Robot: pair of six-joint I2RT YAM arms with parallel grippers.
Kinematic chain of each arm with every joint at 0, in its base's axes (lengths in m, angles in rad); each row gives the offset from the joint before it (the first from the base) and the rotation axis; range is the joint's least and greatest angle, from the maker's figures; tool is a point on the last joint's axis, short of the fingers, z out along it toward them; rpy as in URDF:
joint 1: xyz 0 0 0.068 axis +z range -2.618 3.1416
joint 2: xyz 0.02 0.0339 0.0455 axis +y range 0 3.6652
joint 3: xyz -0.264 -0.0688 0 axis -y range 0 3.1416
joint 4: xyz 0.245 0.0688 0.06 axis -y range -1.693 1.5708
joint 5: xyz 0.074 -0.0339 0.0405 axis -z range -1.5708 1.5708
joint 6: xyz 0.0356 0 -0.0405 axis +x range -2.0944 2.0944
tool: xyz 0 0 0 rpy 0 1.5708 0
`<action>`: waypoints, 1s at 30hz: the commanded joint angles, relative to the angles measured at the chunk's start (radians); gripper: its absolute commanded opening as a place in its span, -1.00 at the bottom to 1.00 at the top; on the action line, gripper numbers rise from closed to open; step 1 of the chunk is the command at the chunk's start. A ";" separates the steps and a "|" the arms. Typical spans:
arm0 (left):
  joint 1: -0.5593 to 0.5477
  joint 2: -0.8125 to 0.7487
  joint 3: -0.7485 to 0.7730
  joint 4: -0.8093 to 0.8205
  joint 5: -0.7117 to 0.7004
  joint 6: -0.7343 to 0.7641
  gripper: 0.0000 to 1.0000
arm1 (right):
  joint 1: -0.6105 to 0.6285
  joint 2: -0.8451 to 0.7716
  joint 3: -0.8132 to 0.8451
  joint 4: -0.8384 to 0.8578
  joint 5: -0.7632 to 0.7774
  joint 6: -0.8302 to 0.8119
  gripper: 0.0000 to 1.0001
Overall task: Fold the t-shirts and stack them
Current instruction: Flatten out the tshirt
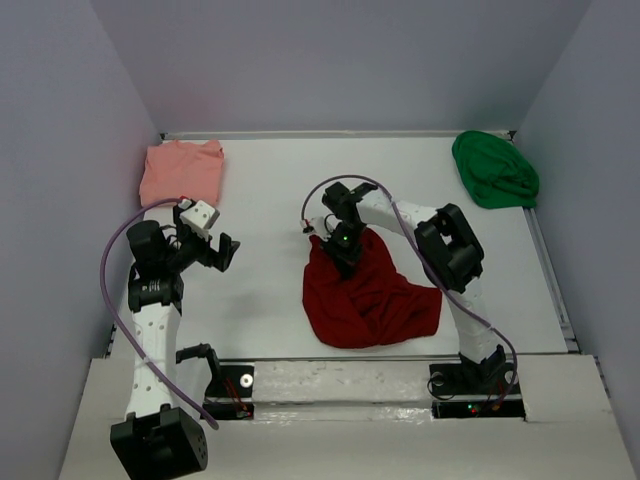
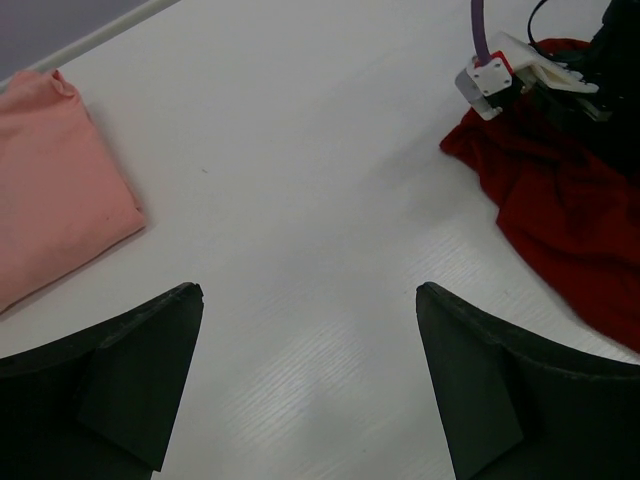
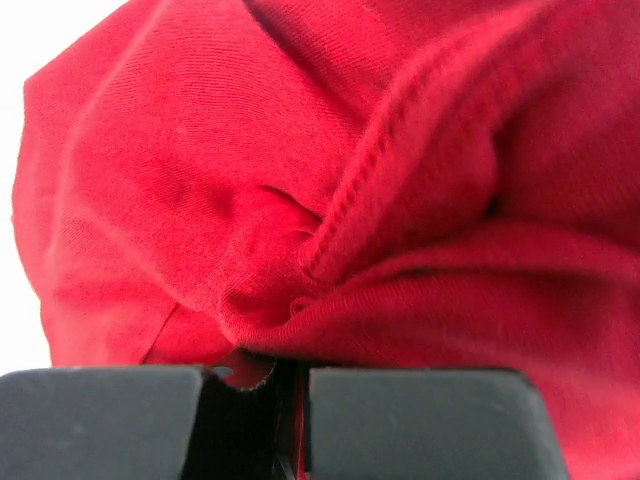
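Think of the white table point(image 1: 270, 200) as a clock seen from above, with 6 at the arms' bases and 12 at the back wall.

Closest in, at about 5 o'clock, lies the dark red shirt point(image 1: 370, 300). It is not folded. It sits in a crumpled heap, wide at the near side and drawn into a narrow bunch at its far end. The right gripper point(image 1: 345, 245) is on that far end, near the middle of the clock. In the right wrist view its two black fingers point(image 3: 100, 420) are pressed together with a bit of red cloth pinched between them. The dark red shirt point(image 3: 300, 180) fills almost that whole view, and a thick seam runs across its folds.

At 9 o'clock is the left gripper point(image 1: 222, 250), well apart from the red heap. It holds nothing. In the left wrist view its fingers point(image 2: 130, 370) are spread wide, one at each bottom corner, with bare white table point(image 2: 300, 150) between them. The dark red shirt point(image 2: 560, 200) shows at 2 o'clock in that view.

Further back, at 10 o'clock in the far left corner, the salmon-pink shirt point(image 1: 182, 170) lies flat and folded into a tidy block. The left wrist view catches the salmon-pink shirt point(image 2: 50, 190) at 9 o'clock.

Farthest, at 2 o'clock in the far right corner, the green shirt point(image 1: 495, 170) sits in a soft lump by the wall.

The three shirts are well apart, and none lies on another
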 commanded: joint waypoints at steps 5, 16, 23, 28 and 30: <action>0.008 -0.034 -0.013 0.033 0.012 0.004 0.98 | -0.004 0.093 0.198 0.256 0.524 0.092 -1.00; 0.008 -0.040 -0.015 0.033 0.014 0.004 0.98 | -0.130 0.245 0.461 0.314 1.063 0.107 -1.00; 0.009 -0.039 -0.016 0.034 0.014 0.005 0.98 | -0.230 0.308 0.571 0.342 1.184 0.038 -1.00; 0.011 -0.033 -0.018 0.036 0.016 0.004 0.98 | -0.291 0.299 0.543 0.400 1.258 -0.008 -1.00; 0.011 -0.031 -0.018 0.036 0.017 0.004 0.98 | -0.317 0.293 0.540 0.406 1.261 -0.015 -1.00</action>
